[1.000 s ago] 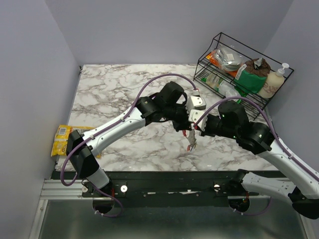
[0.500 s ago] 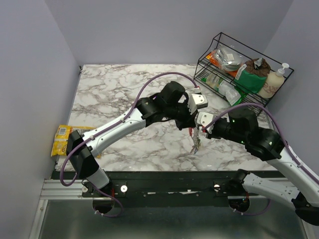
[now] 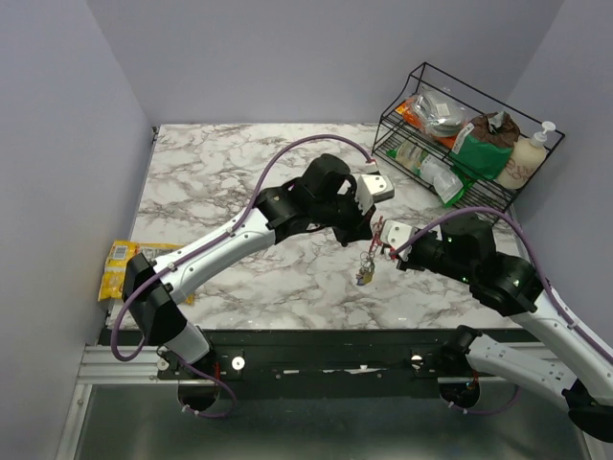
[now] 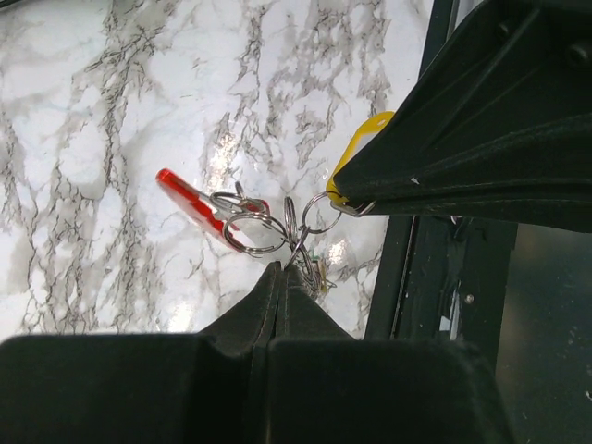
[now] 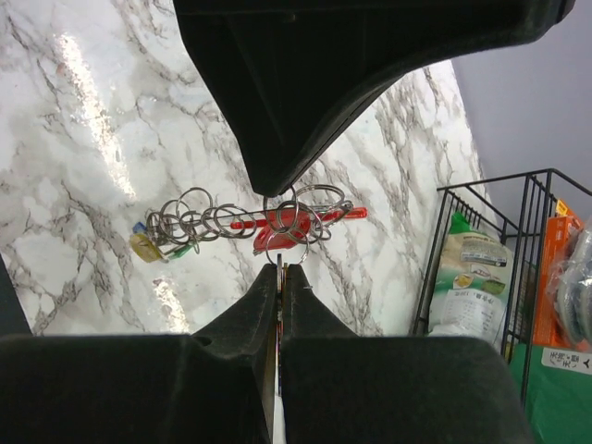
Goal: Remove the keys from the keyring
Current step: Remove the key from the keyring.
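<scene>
keyring: red bar with grey wire rings, middle of frame, small coloured keys at its left | left gripper: we see it pressed shut on the keyring's wire | right gripper: pinches yellow key

Marble table; wire rack far right; yellow packet left edge.

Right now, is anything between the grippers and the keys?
No, nothing visible. The left gripper pinches the rings, the right gripper pinches the yellow key, and the red keyring hangs between them.
</scene>
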{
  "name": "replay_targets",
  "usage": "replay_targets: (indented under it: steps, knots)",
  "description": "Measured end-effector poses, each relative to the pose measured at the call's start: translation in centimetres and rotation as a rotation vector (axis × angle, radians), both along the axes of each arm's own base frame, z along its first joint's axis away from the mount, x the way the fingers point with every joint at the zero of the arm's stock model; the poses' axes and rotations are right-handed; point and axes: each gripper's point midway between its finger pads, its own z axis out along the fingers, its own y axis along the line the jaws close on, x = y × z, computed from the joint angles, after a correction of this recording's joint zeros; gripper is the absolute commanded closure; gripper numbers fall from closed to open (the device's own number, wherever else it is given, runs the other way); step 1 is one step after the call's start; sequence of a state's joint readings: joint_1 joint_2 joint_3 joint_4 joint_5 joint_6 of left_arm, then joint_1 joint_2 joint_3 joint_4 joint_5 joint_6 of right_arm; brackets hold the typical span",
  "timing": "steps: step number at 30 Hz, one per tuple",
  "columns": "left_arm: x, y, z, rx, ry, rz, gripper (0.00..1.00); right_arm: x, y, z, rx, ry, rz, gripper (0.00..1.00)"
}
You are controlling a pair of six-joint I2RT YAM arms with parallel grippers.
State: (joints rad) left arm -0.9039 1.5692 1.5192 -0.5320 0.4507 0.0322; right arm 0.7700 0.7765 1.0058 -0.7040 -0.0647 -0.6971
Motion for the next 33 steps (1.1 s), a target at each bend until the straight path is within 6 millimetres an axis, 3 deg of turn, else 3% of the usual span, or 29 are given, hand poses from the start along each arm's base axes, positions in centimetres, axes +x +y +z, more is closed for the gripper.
replay_targets:
  steps: [14,33]
  knots:
    - [0.6,1.7,-0.2,-0.005,0.034,0.037,1.0,1.3,1.5,-1.9,0.005,0.0,0.013,0.99]
    - [0.6,2.6,0.1,-0.011,0.044,0.047,1.0,0.5,3.7,-3.6,0.022,0.095,0.105,0.99]
